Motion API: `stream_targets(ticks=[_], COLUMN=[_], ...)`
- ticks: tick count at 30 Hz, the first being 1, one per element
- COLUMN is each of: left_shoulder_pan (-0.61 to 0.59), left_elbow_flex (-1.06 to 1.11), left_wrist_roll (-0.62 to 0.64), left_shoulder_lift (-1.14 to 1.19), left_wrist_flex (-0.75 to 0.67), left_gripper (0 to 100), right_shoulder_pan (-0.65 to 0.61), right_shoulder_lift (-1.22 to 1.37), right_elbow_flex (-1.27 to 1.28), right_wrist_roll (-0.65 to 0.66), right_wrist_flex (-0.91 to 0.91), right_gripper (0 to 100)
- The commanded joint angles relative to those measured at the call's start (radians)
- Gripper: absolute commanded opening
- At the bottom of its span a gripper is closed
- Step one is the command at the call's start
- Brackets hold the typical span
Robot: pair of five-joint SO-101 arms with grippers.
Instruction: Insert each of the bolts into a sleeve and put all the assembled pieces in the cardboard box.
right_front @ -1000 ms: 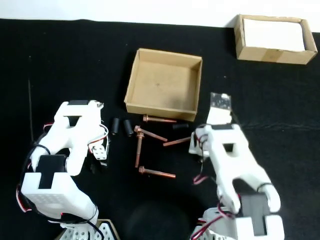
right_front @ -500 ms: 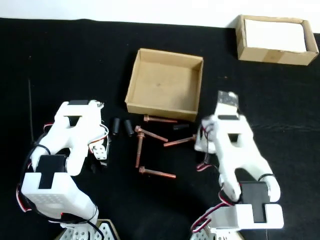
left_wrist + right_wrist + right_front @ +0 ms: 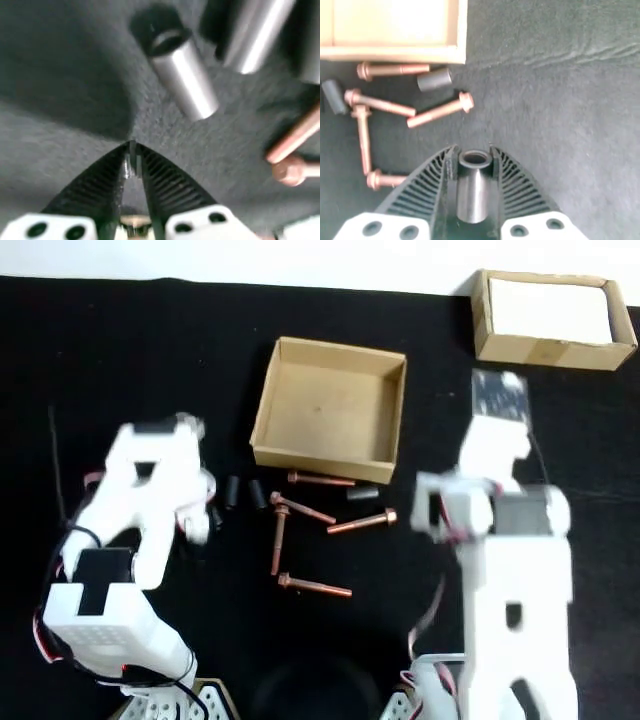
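Note:
My right gripper (image 3: 472,151) is shut on a metal sleeve (image 3: 471,187), held well above the black mat; the right arm (image 3: 500,510) stands raised at the right. Below it lie several copper bolts (image 3: 440,111) and a loose dark sleeve (image 3: 434,79). My left gripper (image 3: 132,150) is shut with nothing in it, just above the mat beside three sleeves (image 3: 182,82). From above, the left gripper (image 3: 203,522) sits left of the sleeves (image 3: 231,492) and bolts (image 3: 300,508). The cardboard box (image 3: 320,460) stands behind them with nothing inside.
A second cardboard box (image 3: 545,348) with a white sheet inside stands at the back right. One more bolt (image 3: 314,586) lies nearer the front. The black mat covers the table, with open room at the far left and the right.
The right arm has risen, carrying the sleeve. The left arm has shifted slightly upward by the sleeves. The bolts lie about where they were.

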Motion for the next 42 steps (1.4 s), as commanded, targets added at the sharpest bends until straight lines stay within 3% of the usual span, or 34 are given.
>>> stream_targets(ticks=[1,4,11,15,32,35,39,42], left_shoulder_pan=[0.081,0.162,0.335,0.375,0.389,0.384,0.384,0.384], left_elbow_flex=[-0.203,-0.286,-0.302,-0.364,-0.78,-0.843,-0.951,-0.978], left_wrist_roll=[0.002,0.005,0.005,0.04,0.066,0.064,0.061,0.068], left_shoulder_lift=[-0.004,-0.013,0.038,0.133,0.576,0.65,0.73,0.746], left_wrist_flex=[0.23,0.319,0.295,0.241,0.232,0.23,0.238,0.239], left_gripper=[13,20,20,20,19,15,1,1], right_shoulder_pan=[0.031,0.093,0.285,0.344,0.348,0.346,0.346,0.346], right_shoulder_lift=[-0.125,-0.189,-0.219,-0.219,-0.219,-0.219,-0.217,-0.214], right_elbow_flex=[0.105,0.234,0.493,0.556,0.584,0.584,0.587,0.587], right_wrist_roll=[0.038,0.084,0.204,0.216,0.216,0.216,0.216,0.216], right_wrist_flex=[0.01,-0.056,-0.285,-0.341,-0.346,-0.346,-0.346,-0.346], right_gripper=[0.7,0.7,0.7,0.7,0.7,0.7,0.7,0.7])
